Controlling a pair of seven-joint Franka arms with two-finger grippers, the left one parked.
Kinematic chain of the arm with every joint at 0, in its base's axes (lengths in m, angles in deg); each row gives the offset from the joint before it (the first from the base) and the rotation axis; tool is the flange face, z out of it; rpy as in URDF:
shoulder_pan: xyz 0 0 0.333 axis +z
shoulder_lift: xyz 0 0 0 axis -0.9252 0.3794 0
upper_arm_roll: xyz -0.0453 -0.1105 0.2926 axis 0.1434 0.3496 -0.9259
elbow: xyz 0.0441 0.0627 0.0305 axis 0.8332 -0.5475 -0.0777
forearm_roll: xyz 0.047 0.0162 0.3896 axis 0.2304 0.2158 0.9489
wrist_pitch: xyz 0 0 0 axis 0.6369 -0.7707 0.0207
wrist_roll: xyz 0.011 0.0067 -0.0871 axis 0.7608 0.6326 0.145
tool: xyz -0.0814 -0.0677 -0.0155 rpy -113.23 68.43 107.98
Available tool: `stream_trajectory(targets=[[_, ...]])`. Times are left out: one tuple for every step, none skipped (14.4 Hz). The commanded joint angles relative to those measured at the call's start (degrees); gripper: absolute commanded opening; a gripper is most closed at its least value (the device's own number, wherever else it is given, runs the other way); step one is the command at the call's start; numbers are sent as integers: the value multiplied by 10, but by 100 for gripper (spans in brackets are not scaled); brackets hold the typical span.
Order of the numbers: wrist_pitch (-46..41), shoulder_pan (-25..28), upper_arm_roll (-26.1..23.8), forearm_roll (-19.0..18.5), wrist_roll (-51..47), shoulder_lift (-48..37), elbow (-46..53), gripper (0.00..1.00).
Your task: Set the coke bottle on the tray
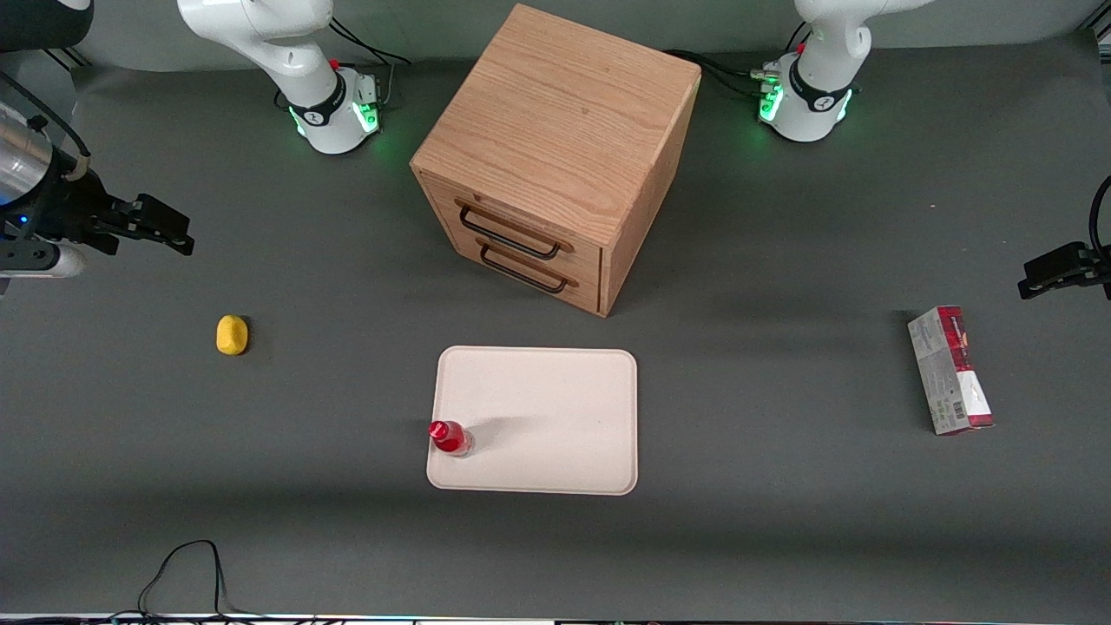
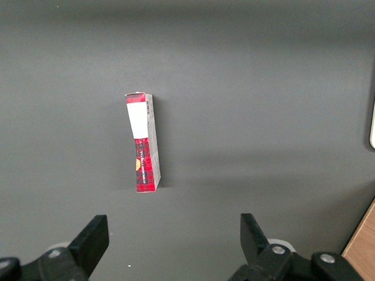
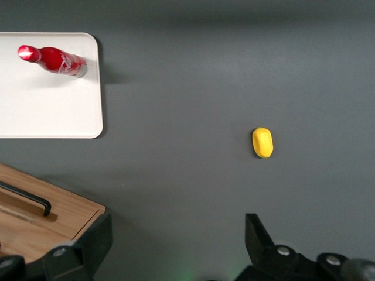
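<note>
The coke bottle [image 1: 450, 437], small, red and red-capped, stands upright on the cream-white tray [image 1: 555, 408]. It is in the tray's corner nearest the front camera, on the working arm's side. My right gripper [image 1: 178, 239] hangs open and holds nothing, far off toward the working arm's end of the table, farther from the camera than the bottle. The right wrist view shows the bottle [image 3: 55, 60] on the tray [image 3: 47, 105], with bare grey table between the spread fingers of my gripper [image 3: 176, 237].
A yellow lemon-like lump [image 1: 232, 334] [image 3: 262, 142] lies on the table between my gripper and the tray. The wooden two-drawer cabinet [image 1: 555, 148] stands farther from the camera than the tray. A red-and-grey carton [image 1: 950, 369] lies toward the parked arm's end.
</note>
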Motion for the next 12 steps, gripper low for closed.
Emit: stream_trajectory(targets=[[17,-10,17,8,25,-23,-32,100],[17,-10,37,8,55,-23,-34,100],[17,-9,56,8,78,-23,-34,100],[17,-8,66,8,85,-23,-34,100],[15,-9,68,8,86,-22,-34,100],[16,-12,68,8,86,-21,-34,100],[16,-22,64,8,86,-19,-32,100],[17,-33,54,8,85,-17,-31,100],[17,-35,49,7,85,-14,-28,100],[17,-34,49,6,83,-13,-28,100],[17,-30,49,6,77,-12,-29,100],[17,-23,49,7,75,-12,-31,100]])
